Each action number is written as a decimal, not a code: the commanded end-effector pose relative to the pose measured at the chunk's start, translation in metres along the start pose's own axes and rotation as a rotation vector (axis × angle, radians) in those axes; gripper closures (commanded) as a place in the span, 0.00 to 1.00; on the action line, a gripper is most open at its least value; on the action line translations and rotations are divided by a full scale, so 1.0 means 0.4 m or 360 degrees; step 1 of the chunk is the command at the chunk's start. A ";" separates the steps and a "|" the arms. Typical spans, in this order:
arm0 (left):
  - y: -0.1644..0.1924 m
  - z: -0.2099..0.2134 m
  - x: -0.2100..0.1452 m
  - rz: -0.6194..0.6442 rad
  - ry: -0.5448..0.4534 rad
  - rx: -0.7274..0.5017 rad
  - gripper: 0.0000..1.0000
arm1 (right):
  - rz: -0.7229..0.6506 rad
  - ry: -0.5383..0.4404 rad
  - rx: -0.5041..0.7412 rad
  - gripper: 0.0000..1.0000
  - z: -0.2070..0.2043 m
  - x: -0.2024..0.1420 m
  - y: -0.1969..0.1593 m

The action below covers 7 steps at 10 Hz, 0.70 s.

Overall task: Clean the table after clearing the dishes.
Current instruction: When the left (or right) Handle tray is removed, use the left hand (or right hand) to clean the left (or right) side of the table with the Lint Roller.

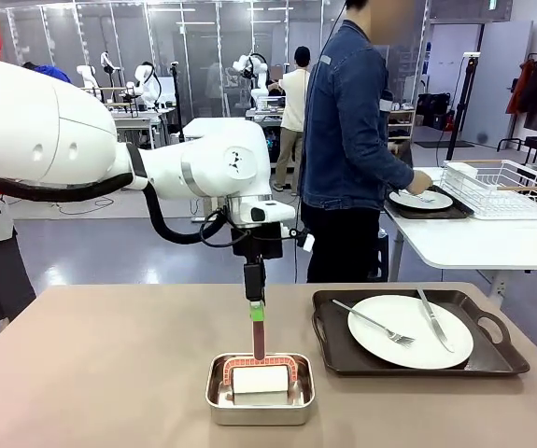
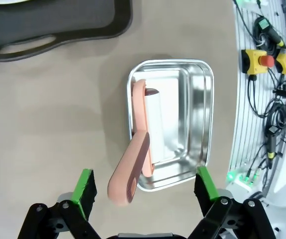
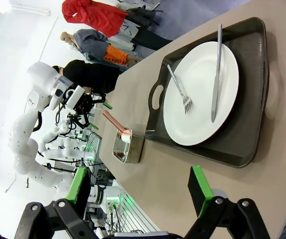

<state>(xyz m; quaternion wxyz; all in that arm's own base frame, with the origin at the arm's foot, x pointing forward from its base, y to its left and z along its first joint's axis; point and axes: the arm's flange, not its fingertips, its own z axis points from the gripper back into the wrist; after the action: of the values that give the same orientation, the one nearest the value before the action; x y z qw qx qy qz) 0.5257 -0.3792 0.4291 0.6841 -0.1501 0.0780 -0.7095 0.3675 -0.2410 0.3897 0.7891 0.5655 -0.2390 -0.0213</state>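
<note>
Left gripper [image 2: 144, 174]: spread wide, holding nothing, pointing straight down over the salmon handle [image 1: 258, 338] of the cleaning roller [image 2: 155, 124]. Green pads [image 2: 85, 186] on either side of the handle's end, with no contact seen in the wrist view. Roller head lying in the small steel pan [image 1: 249, 413] on the table [image 1: 100, 373], handle leaning up and out over the pan rim.

Handling (judged by appearance alone): light, rigid plastic, smooth and slightly tapered, so liable to pivot or slip between the pads. Take hold at mid-handle, across its narrow sides, well clear of the white roll (probably tacky or soft). Lift straight up to avoid dragging the light pan along.

Right gripper [image 3: 139, 174]: likewise spread and empty, facing the dark tray [image 1: 333, 347] from well apart.

Dishes: one plate [image 1: 410, 338] with fork [image 1: 373, 323] and knife [image 1: 433, 319] on that tray, on the table, not yet cleared. Second plate [image 1: 421, 200] on its own tray on the white side table [image 1: 473, 245], under a person's hand [image 1: 420, 181].
</note>
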 end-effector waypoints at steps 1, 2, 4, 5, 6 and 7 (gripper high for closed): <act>-0.002 -0.011 0.007 0.0032 0.0009 -0.0087 0.00 | 0.0007 -0.0015 0.0013 0.00 0.000 0.000 0.010; -0.002 -0.026 0.009 0.0036 0.0034 -0.0101 0.00 | 0.0007 -0.0015 0.0013 0.00 0.000 0.000 0.010; 0.006 -0.040 0.015 0.0036 0.0062 -0.0125 0.57 | 0.0007 -0.0015 0.0013 0.00 0.000 0.000 0.010; 0.006 -0.037 0.016 0.0040 0.0054 -0.0117 0.78 | 0.0007 -0.0015 0.0013 0.00 0.000 0.000 0.010; 0.005 -0.036 0.016 0.0045 0.0058 -0.0130 1.00 | 0.0007 -0.0015 0.0013 0.00 0.000 0.000 0.010; 0.006 -0.037 0.013 0.0047 0.0050 -0.0138 1.00 | 0.0007 -0.0015 0.0013 0.00 0.000 0.000 0.010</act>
<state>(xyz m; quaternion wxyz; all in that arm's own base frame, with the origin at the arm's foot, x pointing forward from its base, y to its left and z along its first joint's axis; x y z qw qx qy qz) 0.5220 -0.3842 0.4105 0.6813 -0.1627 0.1115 -0.7049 0.3675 -0.2410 0.3897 0.7891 0.5655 -0.2390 -0.0213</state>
